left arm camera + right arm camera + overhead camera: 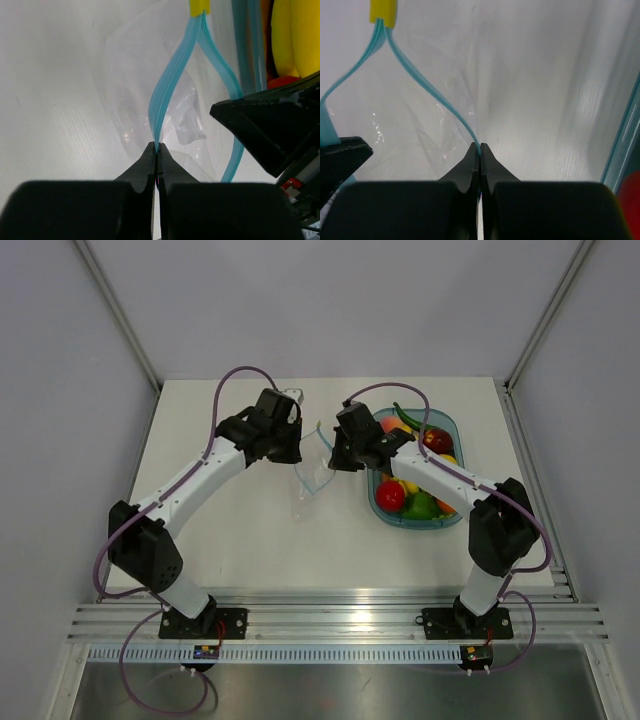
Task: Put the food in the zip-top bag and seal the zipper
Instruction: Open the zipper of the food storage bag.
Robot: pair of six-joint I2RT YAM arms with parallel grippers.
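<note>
The clear zip-top bag (312,476) is held between my two grippers at mid-table, its mouth spread open and nothing inside. My left gripper (156,148) is shut on one light blue zipper strip (170,75). My right gripper (480,146) is shut on the other strip (427,85). The strips meet at a yellow slider (383,11). In the top view the left gripper (297,446) and right gripper (335,456) face each other across the bag. The red fruit (391,496) lies in the tray with an orange one (445,506) and a yellow one (408,485), partly hidden by my right arm.
A blue-tinted clear tray (455,425) stands right of the bag, under my right arm, also holding a green pepper (421,505), a green chili (405,415) and a dark red fruit (437,440). Its rim shows in the right wrist view (622,145). White walls enclose the table.
</note>
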